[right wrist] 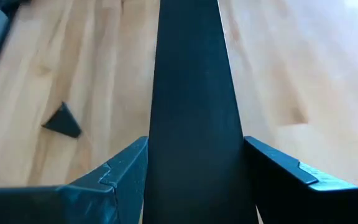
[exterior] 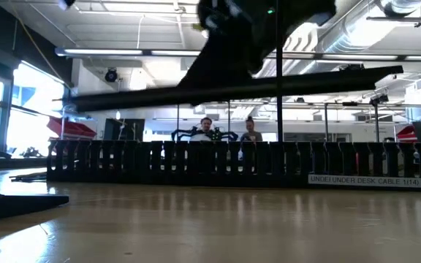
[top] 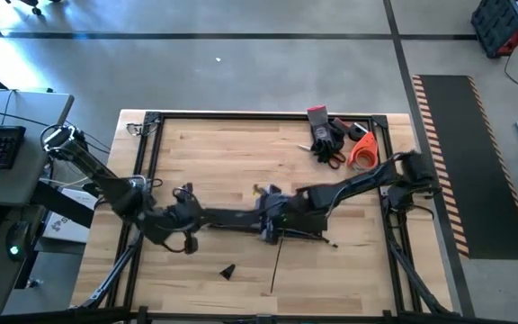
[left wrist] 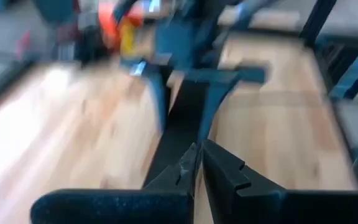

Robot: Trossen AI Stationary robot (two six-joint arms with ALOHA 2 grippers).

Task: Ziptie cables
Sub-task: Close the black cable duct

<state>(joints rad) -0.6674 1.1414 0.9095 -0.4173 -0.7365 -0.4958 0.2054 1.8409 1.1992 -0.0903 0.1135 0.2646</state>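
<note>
A long flat black strip (top: 232, 217) hangs in the air between my two grippers above the middle of the table. In the low view the strip (exterior: 232, 89) is nearly level and clear of the wood. My left gripper (top: 190, 217) is at its left end and my right gripper (top: 268, 220) at its right end, only the right one holding it. The bunch of cables does not show clearly in any view. Only a thin dark strand (top: 276, 265) lies on the wood below my right gripper. The comb-toothed rail (exterior: 232, 164) stands across the middle of the table. My left gripper (left wrist: 199, 163) is shut, empty, above the strip's left end (left wrist: 180, 146), coming level from the table's left and along the strip, which runs away from the fingers clear of the table. My right gripper (right wrist: 194, 162) pinches the strip across its width (right wrist: 191, 143), one finger (right wrist: 126, 168) on each long edge. It reaches along the strip from the table's right, and the strip is lifted clear.
Red-and-black gloves (top: 325, 130), red-handled scissors (top: 331, 155) and an orange tape roll (top: 363, 151) lie at the far right corner. A small black wedge (top: 228, 270) lies near the table's near edge. A black frame (top: 147, 144) borders the table. People sit in the room beyond.
</note>
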